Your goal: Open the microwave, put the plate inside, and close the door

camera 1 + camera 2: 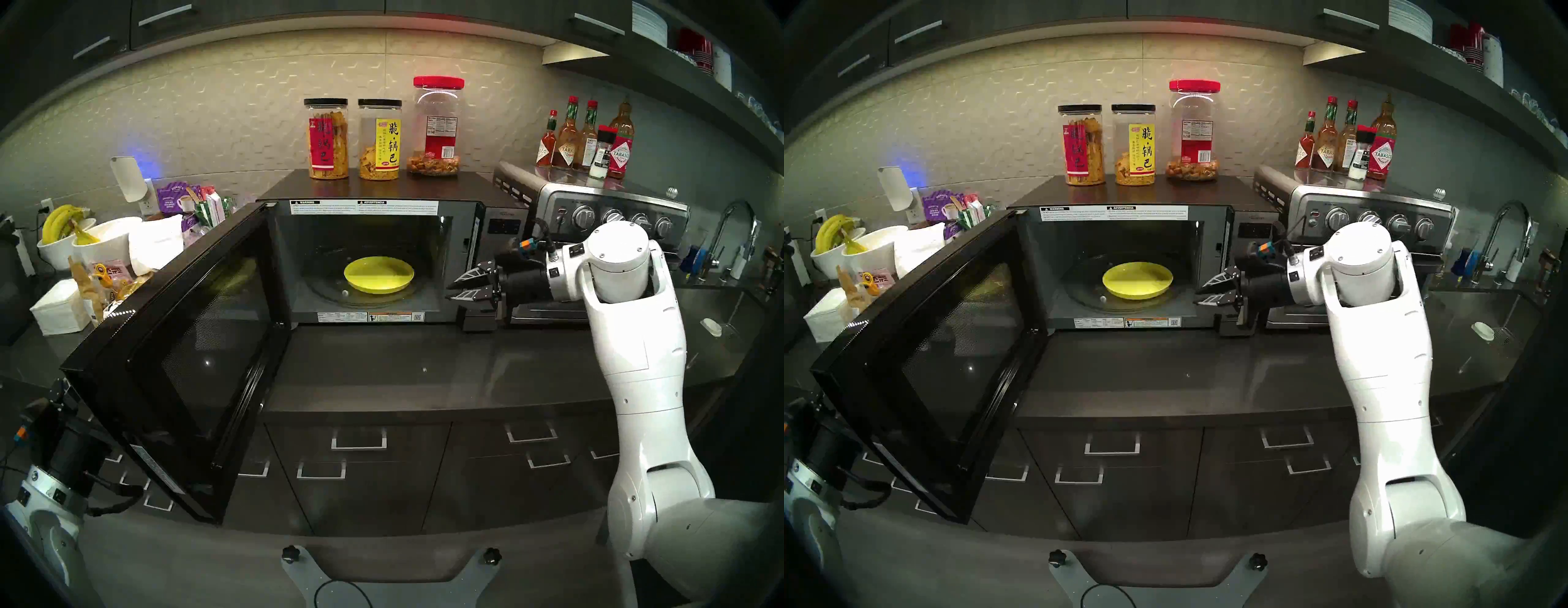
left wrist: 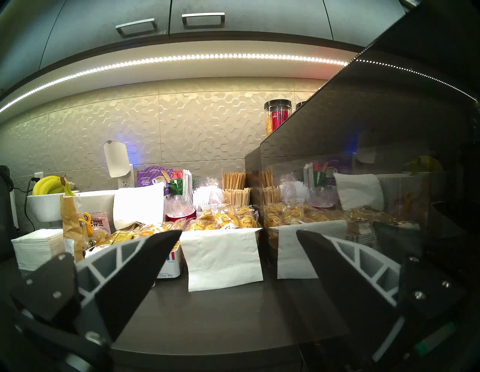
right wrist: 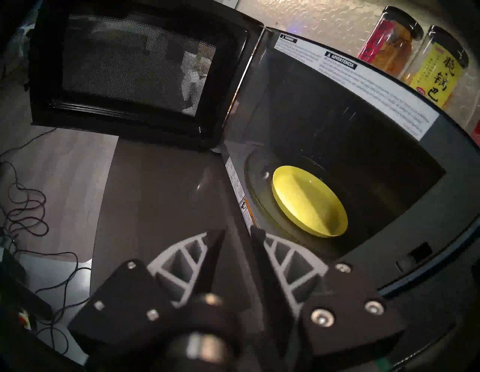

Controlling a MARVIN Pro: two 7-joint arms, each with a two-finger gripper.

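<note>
Nearest, the left gripper [image 2: 239, 236] sits with fingers spread wide and empty just behind the swung-out door [image 1: 182, 361]. Further in, the right gripper [image 1: 456, 286], a small gap between its fingers and holding nothing, hangs outside the microwave [image 1: 500, 220] mouth. Deepest, the yellow plate [image 1: 379, 274] lies flat on the glass turntable [image 1: 322, 293]. Placing looks done; closing remains, which calls for pushing the door's outer face round until it latches.

Dark countertop [image 1: 382, 365] carries microwave [image 1: 382, 187], toaster oven [image 1: 594, 212].
</note>
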